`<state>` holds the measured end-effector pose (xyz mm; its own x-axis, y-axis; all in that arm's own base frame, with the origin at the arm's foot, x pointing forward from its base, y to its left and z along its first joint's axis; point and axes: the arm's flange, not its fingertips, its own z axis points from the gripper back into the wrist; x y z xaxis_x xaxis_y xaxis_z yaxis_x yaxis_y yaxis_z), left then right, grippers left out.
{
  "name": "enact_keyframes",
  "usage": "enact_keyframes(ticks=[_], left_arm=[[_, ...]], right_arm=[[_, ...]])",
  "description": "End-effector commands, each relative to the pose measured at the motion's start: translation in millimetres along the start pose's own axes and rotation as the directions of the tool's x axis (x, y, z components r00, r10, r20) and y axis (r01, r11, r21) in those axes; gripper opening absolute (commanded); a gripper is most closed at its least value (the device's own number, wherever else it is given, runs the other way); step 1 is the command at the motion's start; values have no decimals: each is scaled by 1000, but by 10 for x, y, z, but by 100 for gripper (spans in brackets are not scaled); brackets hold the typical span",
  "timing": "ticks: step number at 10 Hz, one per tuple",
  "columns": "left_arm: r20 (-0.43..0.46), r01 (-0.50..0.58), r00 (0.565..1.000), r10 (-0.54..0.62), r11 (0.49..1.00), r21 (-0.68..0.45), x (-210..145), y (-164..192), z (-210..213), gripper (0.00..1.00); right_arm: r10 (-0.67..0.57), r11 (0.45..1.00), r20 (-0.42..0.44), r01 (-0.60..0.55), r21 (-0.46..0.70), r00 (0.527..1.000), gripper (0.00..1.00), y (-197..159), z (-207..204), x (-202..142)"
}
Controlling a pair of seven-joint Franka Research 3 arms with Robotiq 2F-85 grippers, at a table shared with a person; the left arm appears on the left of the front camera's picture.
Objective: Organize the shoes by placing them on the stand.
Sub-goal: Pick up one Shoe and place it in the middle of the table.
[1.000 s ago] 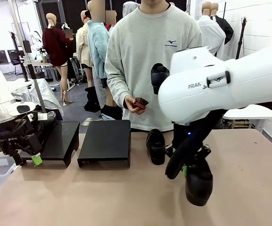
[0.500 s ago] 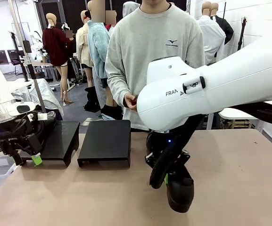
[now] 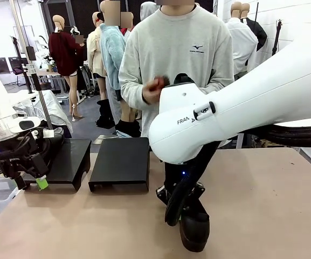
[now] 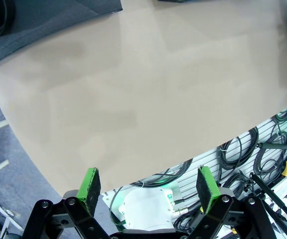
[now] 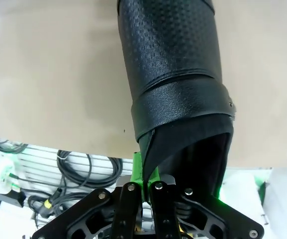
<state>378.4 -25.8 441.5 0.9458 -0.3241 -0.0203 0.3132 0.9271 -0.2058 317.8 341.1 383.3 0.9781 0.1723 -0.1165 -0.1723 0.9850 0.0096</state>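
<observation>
Black shoe [image 3: 194,232] hangs over the table [image 3: 90,226] right of the stand [image 3: 119,162], on its robot side, collar edge pinched by the clenched right fingers [image 5: 144,172], while the left fingers [image 3: 41,182] gape empty at the stand's left end.

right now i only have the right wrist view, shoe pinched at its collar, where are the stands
observer: Two black stands sit side by side on the table, the left stand and the right stand, both left of the held shoe.
operator: any shoes on them
observer: None on either top.
operator: left arm blocking
observer: Looks not. The left gripper is open, low at the table's left edge, by the left stand's near corner.
</observation>
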Motion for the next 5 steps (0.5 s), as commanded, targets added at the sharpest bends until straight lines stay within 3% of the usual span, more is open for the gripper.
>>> enact_keyframes(ticks=[1, 4, 5], left_arm=[[18, -1, 1000, 1, 1000, -6, -12, 12, -16, 100], [18, -1, 1000, 1, 1000, -6, -12, 12, -16, 100], [18, -1, 1000, 1, 1000, -6, -12, 12, -16, 100]], right_arm=[[-23, 1000, 4, 23, 18, 1000, 0, 129, 14, 35], [-92, 993, -7, 92, 69, 996, 0, 180, -80, 65], [-117, 989, -14, 117, 91, 993, 5, 180, -91, 83]])
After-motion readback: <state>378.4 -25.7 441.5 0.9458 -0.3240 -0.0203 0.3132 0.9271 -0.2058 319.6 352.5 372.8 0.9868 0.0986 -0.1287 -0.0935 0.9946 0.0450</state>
